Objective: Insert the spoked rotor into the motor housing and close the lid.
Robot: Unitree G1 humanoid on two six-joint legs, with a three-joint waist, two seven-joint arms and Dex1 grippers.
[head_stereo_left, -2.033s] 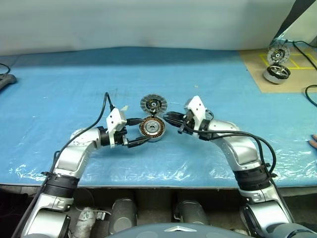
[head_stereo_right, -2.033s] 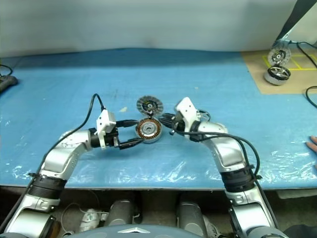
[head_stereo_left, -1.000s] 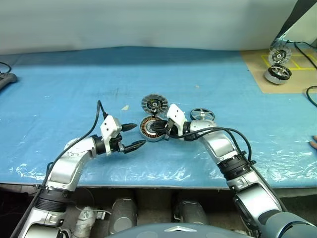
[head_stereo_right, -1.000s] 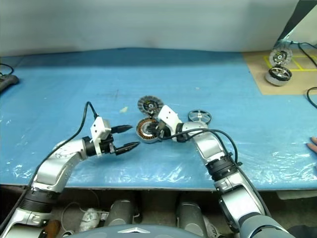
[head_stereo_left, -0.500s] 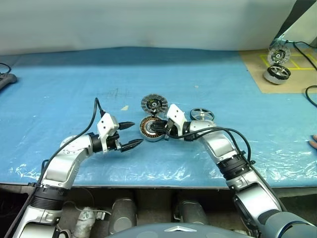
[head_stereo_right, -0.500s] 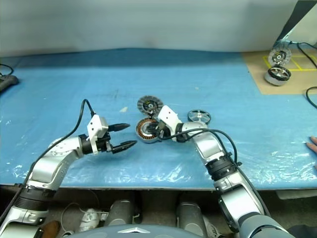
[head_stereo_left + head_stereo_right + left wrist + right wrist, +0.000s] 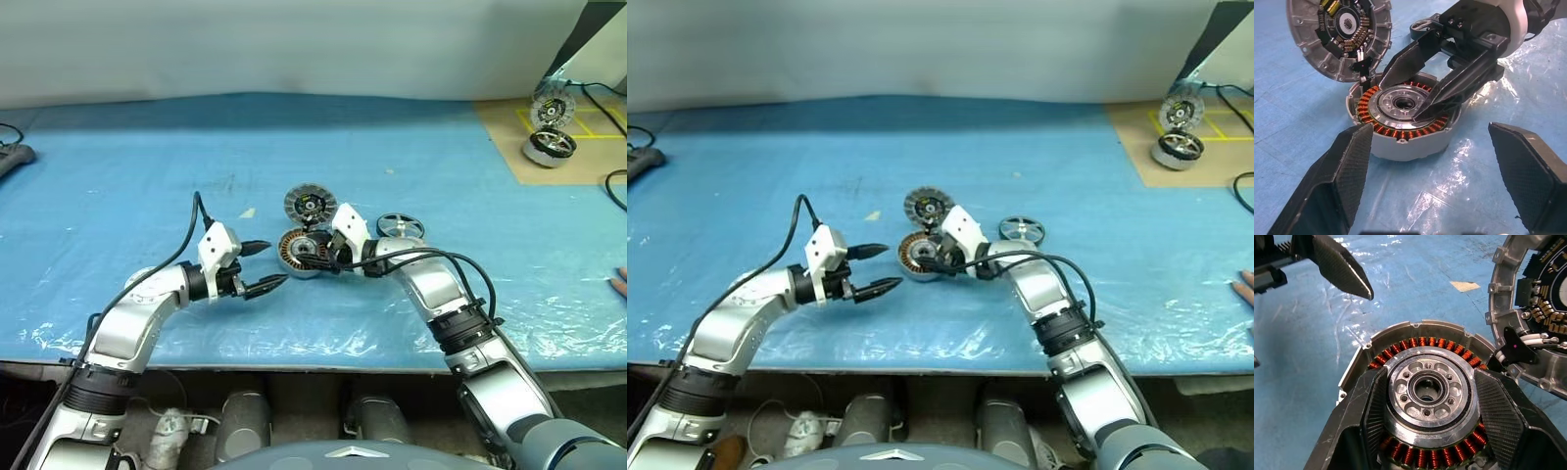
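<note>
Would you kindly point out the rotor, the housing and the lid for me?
rotor [image 7: 401, 226], left eye view, on its hub.
housing [image 7: 1400, 145], left wrist view, on its silver outer wall.
lid [image 7: 1312, 44], left wrist view, on a rib of its inner face.

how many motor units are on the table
2: the motor housing mid-table between the pincers, lid open; a duplicate motor unit on the far-right brown mat. None seems hidden.
</note>
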